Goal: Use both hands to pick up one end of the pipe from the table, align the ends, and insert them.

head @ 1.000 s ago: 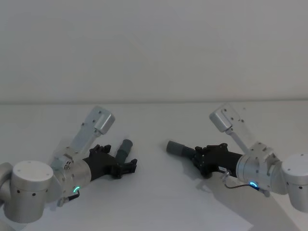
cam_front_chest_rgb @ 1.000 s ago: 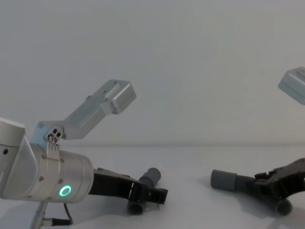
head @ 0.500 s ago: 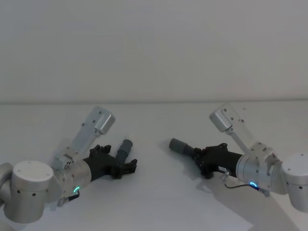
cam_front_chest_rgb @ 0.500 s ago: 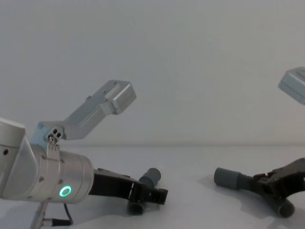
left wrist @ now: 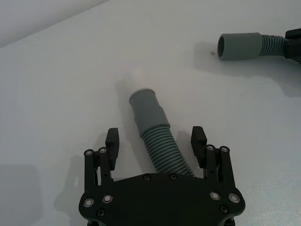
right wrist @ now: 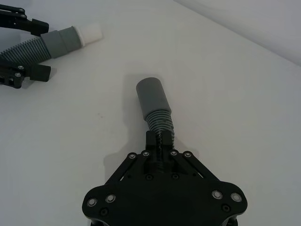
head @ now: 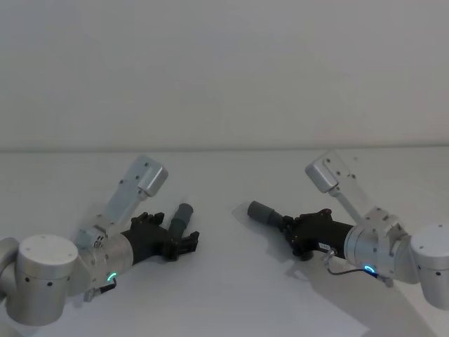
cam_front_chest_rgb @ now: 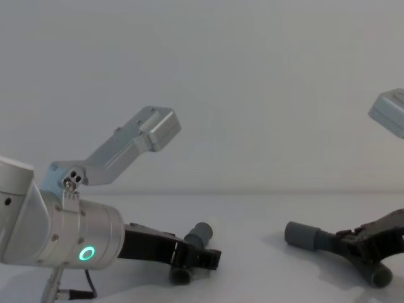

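One dark grey pipe piece (left wrist: 153, 132) with a ribbed body and a pale tip (right wrist: 89, 34) lies on the white table (head: 231, 295). My left gripper (left wrist: 155, 141) is open, with a finger on each side of its ribbed part and a gap to each. In the head view this piece (head: 182, 214) lies at the left, with the left gripper (head: 172, 235) around it. The other ribbed piece has a wide smooth collar (right wrist: 151, 96). My right gripper (right wrist: 160, 141) is shut on its ribbed body just behind the collar (head: 261, 212). The two ends point roughly toward each other, well apart.
A pale wall rises behind the table's far edge. Both arms' silver wrist brackets (head: 144, 175) (head: 330, 172) stick up above the grippers. Bare table lies between the two pipe ends and in front of them.
The right gripper has closed in place, its pipe has shifted slightly to the right, and the collar end has risen a little. The left arm has barely moved.
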